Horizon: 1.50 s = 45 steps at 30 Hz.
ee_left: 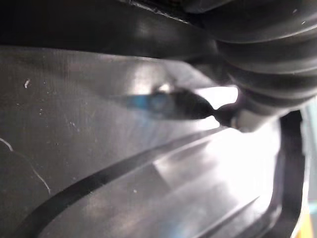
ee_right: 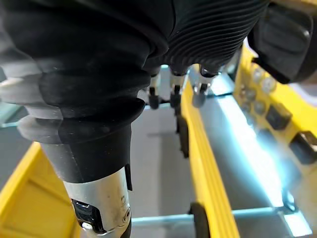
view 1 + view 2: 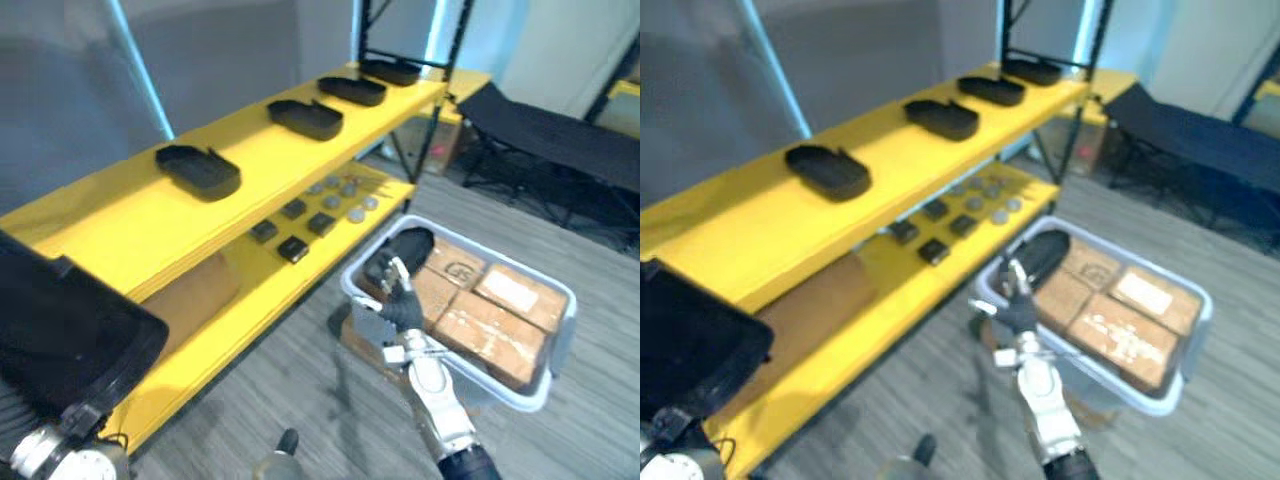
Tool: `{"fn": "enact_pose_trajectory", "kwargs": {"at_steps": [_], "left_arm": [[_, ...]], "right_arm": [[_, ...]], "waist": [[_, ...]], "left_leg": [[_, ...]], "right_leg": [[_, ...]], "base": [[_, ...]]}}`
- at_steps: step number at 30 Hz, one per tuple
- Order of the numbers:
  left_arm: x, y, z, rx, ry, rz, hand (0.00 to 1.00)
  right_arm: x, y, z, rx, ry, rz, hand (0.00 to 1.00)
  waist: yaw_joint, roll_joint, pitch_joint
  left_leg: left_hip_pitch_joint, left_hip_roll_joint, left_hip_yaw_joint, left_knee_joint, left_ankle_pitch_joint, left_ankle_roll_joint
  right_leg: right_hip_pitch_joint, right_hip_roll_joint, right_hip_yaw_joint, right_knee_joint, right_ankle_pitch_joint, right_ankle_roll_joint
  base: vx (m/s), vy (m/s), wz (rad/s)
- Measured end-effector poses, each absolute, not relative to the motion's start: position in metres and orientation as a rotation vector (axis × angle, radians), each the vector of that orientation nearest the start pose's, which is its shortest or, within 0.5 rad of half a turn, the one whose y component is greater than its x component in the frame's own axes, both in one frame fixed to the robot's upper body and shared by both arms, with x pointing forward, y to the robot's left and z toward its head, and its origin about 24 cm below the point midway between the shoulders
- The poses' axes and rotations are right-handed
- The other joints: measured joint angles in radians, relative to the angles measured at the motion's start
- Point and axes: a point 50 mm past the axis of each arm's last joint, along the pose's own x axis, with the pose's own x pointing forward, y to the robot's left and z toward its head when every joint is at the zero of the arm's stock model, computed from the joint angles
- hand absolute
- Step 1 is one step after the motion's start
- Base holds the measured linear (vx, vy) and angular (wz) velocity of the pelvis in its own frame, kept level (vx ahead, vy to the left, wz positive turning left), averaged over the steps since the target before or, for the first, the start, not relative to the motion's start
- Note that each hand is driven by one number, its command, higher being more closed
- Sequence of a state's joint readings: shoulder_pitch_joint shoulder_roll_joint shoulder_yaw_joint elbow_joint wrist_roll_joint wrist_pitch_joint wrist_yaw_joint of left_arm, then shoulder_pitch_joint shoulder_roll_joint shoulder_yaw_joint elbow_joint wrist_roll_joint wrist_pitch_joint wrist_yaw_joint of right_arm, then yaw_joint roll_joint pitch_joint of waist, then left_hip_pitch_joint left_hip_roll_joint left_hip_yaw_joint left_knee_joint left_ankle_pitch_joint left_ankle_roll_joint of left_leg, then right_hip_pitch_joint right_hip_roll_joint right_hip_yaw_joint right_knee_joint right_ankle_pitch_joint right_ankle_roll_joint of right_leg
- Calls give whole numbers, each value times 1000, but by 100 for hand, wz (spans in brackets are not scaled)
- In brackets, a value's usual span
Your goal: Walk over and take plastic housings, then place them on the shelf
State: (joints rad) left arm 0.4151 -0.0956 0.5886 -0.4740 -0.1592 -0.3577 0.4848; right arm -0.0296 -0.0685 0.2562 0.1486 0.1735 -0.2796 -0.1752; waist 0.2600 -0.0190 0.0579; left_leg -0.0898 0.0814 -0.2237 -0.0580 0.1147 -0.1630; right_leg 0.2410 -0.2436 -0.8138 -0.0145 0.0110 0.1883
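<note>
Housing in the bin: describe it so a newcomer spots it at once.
Beside the yellow shelf, a grey bin stands on the floor, packed with brown boxes. The housing lies in its corner nearest the shelf, just beyond the right hand: the only black, rounded piece among the boxes.

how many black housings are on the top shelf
4, in a row along the top shelf: nearest housing, second housing, third housing, farthest housing. The shelf's near end is hidden.
</note>
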Motion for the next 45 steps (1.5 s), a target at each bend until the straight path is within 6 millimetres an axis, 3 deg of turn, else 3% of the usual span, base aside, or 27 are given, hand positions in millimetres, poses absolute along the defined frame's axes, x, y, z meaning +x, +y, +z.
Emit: {"fn": "enact_pose_trajectory", "kwargs": {"at_steps": [6,9,12,14,15,17,18,20,21,24,28,34,38,40,41,42,43,45], "left_arm": [[95,291,105,66,-478,1105,100],[103,287,107,42,-495,1069,100],[107,282,107,27,-498,1037,100],[109,280,112,31,-516,1003,100],[114,276,115,28,-530,959,100],[125,269,119,34,-548,863,100],[131,267,123,44,-568,811,100],[137,265,128,58,-587,760,100],[139,264,129,55,-591,749,100],[138,263,127,55,-578,746,100],[138,264,122,51,-550,753,100],[143,260,113,33,-510,732,100],[141,263,112,50,-500,729,100],[142,263,114,58,-506,709,100],[143,263,115,65,-510,691,100],[143,262,115,69,-507,682,100],[143,262,114,66,-505,682,100],[143,266,119,94,-516,680,100]], "right_arm": [[249,-111,30,131,-66,82,0],[245,-116,26,114,-53,85,0],[244,-119,25,89,-51,84,0],[242,-117,25,111,-51,87,0],[240,-118,24,117,-49,80,0],[236,-126,24,119,-66,45,0],[236,-132,25,119,-81,19,0],[237,-140,28,119,-111,-14,0],[238,-142,31,113,-126,-19,0],[239,-146,33,86,-136,-16,0],[239,-144,36,83,-149,39,0],[238,-138,39,92,-168,80,0],[242,-129,45,106,-207,107,0],[243,-127,47,106,-218,105,0],[243,-127,47,103,-217,103,0],[241,-129,46,96,-213,98,0],[241,-131,45,92,-212,95,0],[240,-131,45,89,-216,92,0]], "waist": [[-12,3,18],[-42,2,40],[-43,-1,84],[-44,-11,105],[-53,-17,114],[-75,-31,121],[-90,-36,126],[-96,-36,126],[-96,-24,133],[-103,7,152],[-111,31,164],[-109,28,170],[-96,16,179],[-88,5,181],[-82,-18,181],[-79,-18,182],[-82,-12,179],[-83,-23,162]], "left_leg": [[-3,-2,3,38,-10,7],[-43,1,68,65,5,41],[-51,-8,77,66,19,44],[-52,-15,80,67,22,48],[-52,-27,61,67,25,52],[-53,-55,29,61,35,57],[-56,-69,9,57,44,53],[-66,-73,10,46,59,52],[-76,-68,11,46,72,44],[-78,-54,19,46,80,40],[-65,-39,46,46,78,45],[-75,-52,76,74,62,63],[-159,-77,122,276,-49,78],[-200,-88,131,358,-103,84],[-216,-95,169,413,-141,119],[-218,-94,204,456,-194,135],[-216,-94,200,468,-202,125],[-182,-105,206,429,-219,148]], "right_leg": [[10,-10,-9,36,-25,-2],[36,-11,-69,48,-38,10],[33,-39,-81,115,-74,3],[8,-59,-26,183,-124,-27],[-1,-61,39,215,-162,-65],[-12,-61,183,246,-208,-103],[-15,-63,249,257,-229,-101],[-20,-65,259,257,-250,-65],[-29,-62,259,255,-243,-31],[-31,-48,268,232,-224,3],[-41,-46,296,228,-222,9],[-36,-65,294,226,-223,15],[-6,-86,283,206,-221,23],[11,-89,265,194,-230,5],[22,-106,261,186,-236,-45],[39,-105,263,219,-224,-126],[24,-118,269,276,-203,-149],[-108,-183,363,516,-65,-176]], "base": [[-47,11,4],[-85,28,58],[-58,79,41],[-46,50,23],[-48,14,40],[-31,-13,68],[-39,-28,65],[-64,-51,31],[-75,-50,8],[-80,-24,-11],[-80,2,-21],[-30,16,-1],[21,73,7],[48,95,22],[156,126,17],[198,153,20],[244,207,27],[218,209,14]]}}
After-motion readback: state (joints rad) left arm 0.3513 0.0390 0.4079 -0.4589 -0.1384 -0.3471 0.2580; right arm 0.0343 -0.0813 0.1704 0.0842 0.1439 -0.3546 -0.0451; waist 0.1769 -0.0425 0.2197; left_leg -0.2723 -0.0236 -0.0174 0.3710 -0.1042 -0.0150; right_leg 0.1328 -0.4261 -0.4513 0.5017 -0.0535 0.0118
